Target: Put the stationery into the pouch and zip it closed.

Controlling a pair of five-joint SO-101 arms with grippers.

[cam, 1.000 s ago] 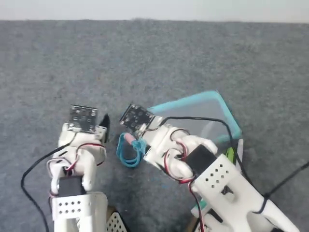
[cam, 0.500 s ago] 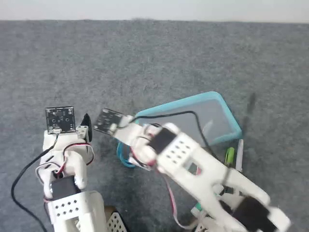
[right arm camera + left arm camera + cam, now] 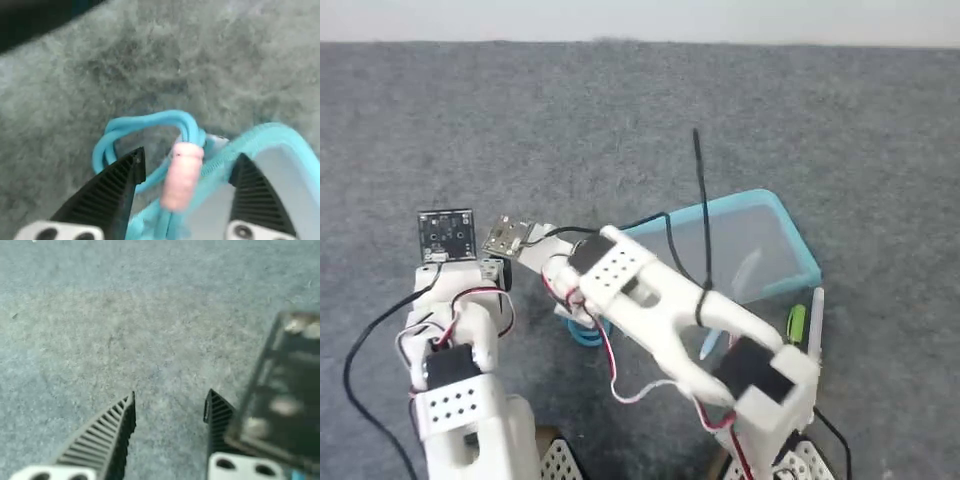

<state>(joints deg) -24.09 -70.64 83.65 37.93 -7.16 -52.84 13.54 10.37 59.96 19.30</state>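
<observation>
One green pen (image 3: pixel 796 322) lies just beside the teal-edged pouch (image 3: pixel 798 241).

We see the right gripper (image 3: pixel 191 157) spread wide with the pink zipper pull (image 3: pixel 181 175) between its fingers, touching neither, a blue cord loop (image 3: pixel 131 129) joined to one end of the pull and the pouch (image 3: pixel 295 175) just beside it on grey carpet (image 3: pixel 200 55).

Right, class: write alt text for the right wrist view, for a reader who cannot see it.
The right gripper, jaws open, hangs over a pink zipper pull that lies between them, tied with a looped blue cord at the corner of a teal-edged clear pouch. Everything lies on grey carpet.
</observation>
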